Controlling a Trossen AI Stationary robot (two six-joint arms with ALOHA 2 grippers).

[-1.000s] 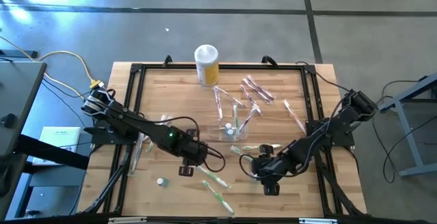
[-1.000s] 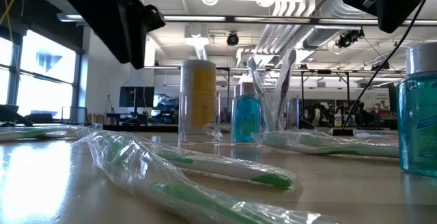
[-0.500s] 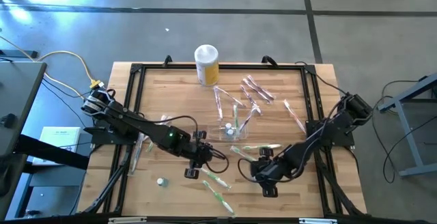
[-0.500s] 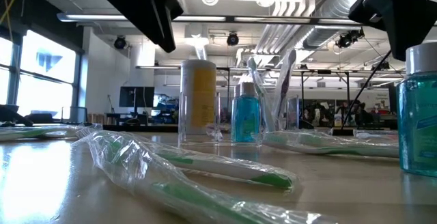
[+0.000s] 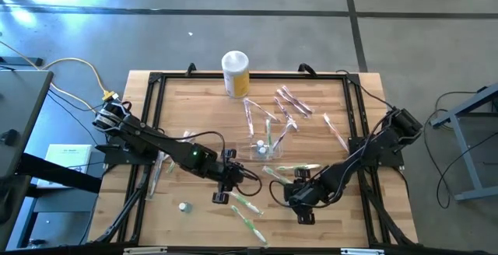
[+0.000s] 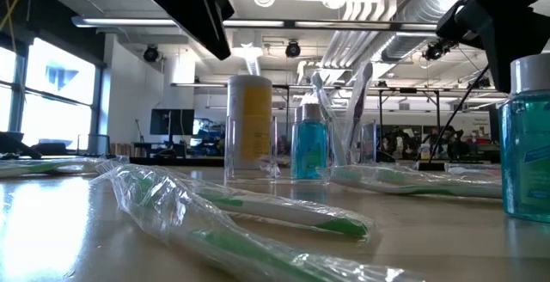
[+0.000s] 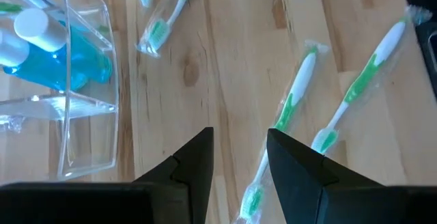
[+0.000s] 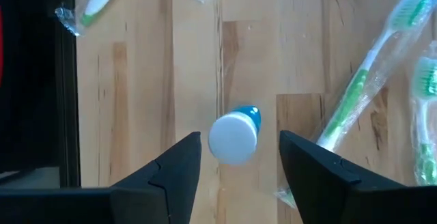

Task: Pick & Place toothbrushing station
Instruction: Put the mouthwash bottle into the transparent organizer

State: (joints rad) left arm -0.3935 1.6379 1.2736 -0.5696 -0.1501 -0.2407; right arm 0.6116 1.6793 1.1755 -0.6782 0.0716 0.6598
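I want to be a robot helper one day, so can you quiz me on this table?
1. True or false: the yellow canister lies on its side.
2. Past the left gripper, what stands in the clear holder? A) a blue bottle B) an apple C) a spoon
3. Fill in: between the fingers of the right gripper, its wrist view shows a small bottle with a ___ cap.

Key: 1 false, it stands upright; 2 A; 3 white.
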